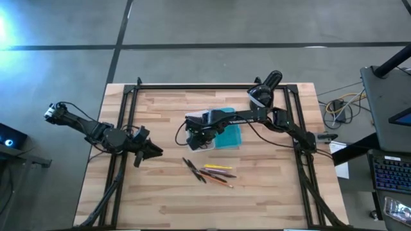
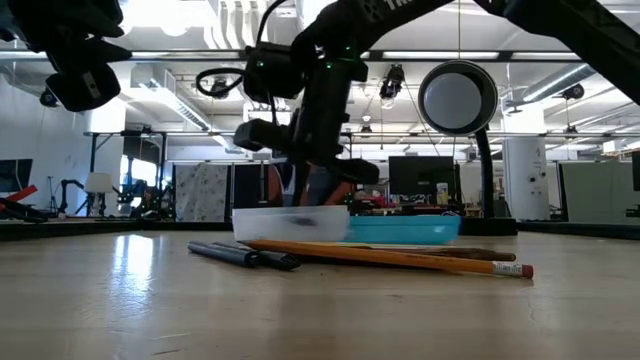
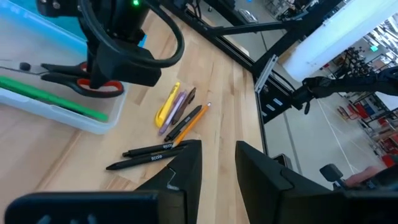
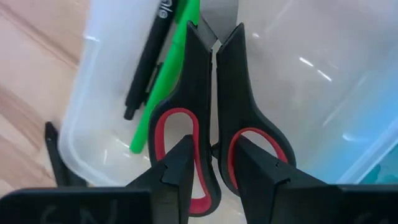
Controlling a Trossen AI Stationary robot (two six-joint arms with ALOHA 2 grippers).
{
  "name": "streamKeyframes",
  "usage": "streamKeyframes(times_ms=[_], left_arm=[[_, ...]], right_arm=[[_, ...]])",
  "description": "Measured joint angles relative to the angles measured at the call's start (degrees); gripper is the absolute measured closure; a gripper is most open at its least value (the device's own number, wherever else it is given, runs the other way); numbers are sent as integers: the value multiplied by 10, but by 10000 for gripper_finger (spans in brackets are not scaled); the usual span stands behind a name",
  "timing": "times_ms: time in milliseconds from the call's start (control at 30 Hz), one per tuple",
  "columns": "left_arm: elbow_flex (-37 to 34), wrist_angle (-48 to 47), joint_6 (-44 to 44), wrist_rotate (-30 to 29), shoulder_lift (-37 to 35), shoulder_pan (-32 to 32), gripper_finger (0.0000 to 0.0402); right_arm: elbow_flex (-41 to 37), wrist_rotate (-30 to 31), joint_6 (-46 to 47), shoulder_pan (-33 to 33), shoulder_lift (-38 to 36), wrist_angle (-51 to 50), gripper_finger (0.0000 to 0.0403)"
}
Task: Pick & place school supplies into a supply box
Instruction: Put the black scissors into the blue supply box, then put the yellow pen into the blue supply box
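My right gripper [image 4: 214, 149] reaches over the clear tray [image 1: 196, 145] of the supply box and is part open around the red-handled scissors [image 3: 68, 74]. A green marker [image 4: 171, 74] and a dark pen [image 4: 149, 56] lie in that tray. The teal half [image 1: 230, 138] adjoins it on the right. Two dark pens [image 1: 192, 170] and yellow, orange and red pencils [image 1: 218, 172] lie flat on the table nearer the front edge. My left gripper [image 1: 154, 153] hovers open to the left of the pens, touching nothing. My right gripper is at the scissors' handles, from above pointing down. One finger [image 4: 180, 162] sits in each loop, and the loops' inner bars [image 4: 214, 124] lie between the two. The scissors lie level over the clear tray. Whether they rest on its bottom, I cannot tell.
A black round device on a stalk [image 1: 270, 82] stands near the table's far right corner, behind the box. A black frame [image 1: 192, 86] runs along the far, left and right edges. Bare wood lies in front of the pencils [image 2: 400, 258] and to the left of the pens [image 2: 240, 255].
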Motion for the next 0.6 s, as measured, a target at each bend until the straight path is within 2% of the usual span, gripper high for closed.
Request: streamKeyframes(times_ms=[367,600], left_arm=[[0,0,-1,-3,0,0,321],[0,0,-1,-3,0,0,321]], right_arm=[[25,13,-12,0,0,-5,257],[75,98,-67,26,-42,-48,236]])
